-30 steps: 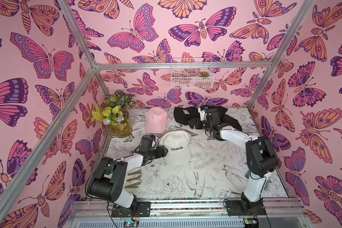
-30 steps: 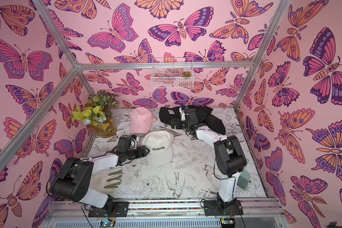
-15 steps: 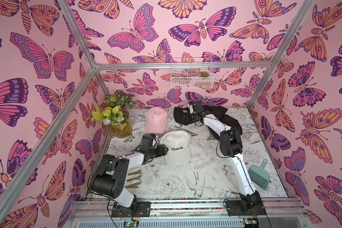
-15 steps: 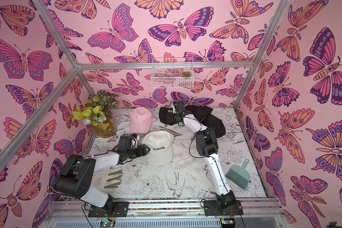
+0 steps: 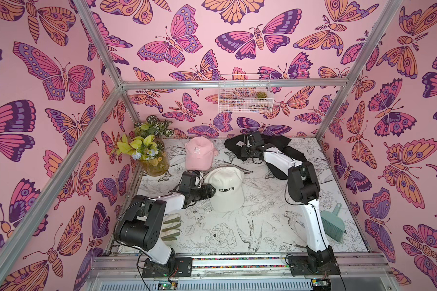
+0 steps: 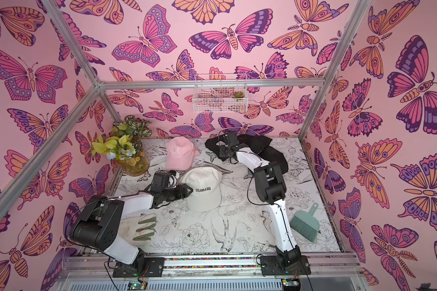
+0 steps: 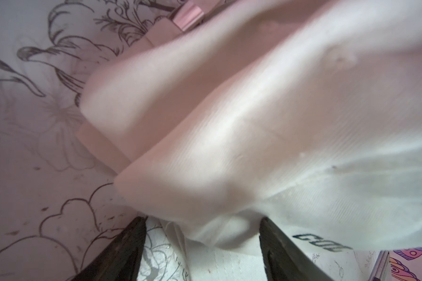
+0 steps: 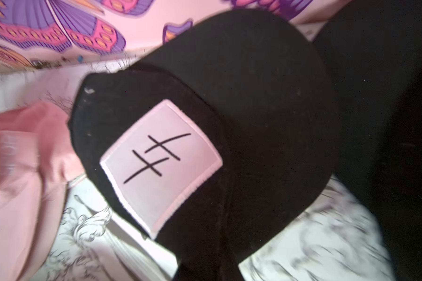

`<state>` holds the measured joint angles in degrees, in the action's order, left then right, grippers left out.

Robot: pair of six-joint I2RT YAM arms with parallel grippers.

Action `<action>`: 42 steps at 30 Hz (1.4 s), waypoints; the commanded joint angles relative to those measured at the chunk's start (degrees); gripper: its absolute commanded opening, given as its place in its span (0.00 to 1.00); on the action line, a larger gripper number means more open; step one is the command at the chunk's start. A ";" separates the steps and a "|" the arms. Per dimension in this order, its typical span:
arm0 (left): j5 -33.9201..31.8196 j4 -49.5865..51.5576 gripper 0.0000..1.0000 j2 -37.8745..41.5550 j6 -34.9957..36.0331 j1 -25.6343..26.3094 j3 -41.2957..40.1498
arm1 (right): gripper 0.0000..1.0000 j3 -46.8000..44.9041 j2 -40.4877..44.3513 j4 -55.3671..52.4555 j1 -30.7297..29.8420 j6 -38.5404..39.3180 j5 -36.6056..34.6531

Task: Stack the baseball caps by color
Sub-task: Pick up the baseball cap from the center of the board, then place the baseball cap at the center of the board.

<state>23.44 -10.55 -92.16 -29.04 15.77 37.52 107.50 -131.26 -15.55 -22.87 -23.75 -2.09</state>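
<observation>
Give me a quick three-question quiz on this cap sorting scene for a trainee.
1. True or false: the cream COLORADO cap lies nearer the robot's bases than the pink cap.
2. In the right wrist view, the black cap carries: A) a pale patch with crossed strokes, B) COLORADO lettering, C) a monogram.
3. Which item has green fingers?
Key: 1 true; 2 A; 3 the cream glove.

Cream caps (image 5: 226, 189): stacked, crowns up, black "COLORADO" lettering, bench centre.
Pink cap (image 5: 198, 156): white monogram, crown up, 11 o'clock, just beside cream caps.
Black caps (image 5: 280, 143): heaped, 1 o'clock.
Patched cap (image 8: 205, 146): black, white patch, nearest pink cap.
</observation>
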 commanded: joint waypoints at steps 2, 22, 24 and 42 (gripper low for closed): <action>1.87 1.57 0.74 -2.60 -0.13 -0.01 0.30 | 0.00 -12.92 14.36 7.89 2.67 2.62 -4.70; 2.74 4.21 0.73 -8.09 0.81 2.04 5.87 | 0.71 -47.00 46.26 -3.47 11.19 10.64 -21.92; 2.22 4.65 0.73 -8.78 0.79 2.72 6.40 | 1.00 -47.56 47.92 -2.92 11.19 8.19 -15.36; 3.27 7.42 0.73 -15.70 0.99 7.67 16.71 | 0.99 -63.86 41.61 26.97 3.59 -5.72 32.72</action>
<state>26.17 -7.16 -104.90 -28.75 22.44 52.97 43.86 -89.67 7.14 -17.21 -27.73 28.47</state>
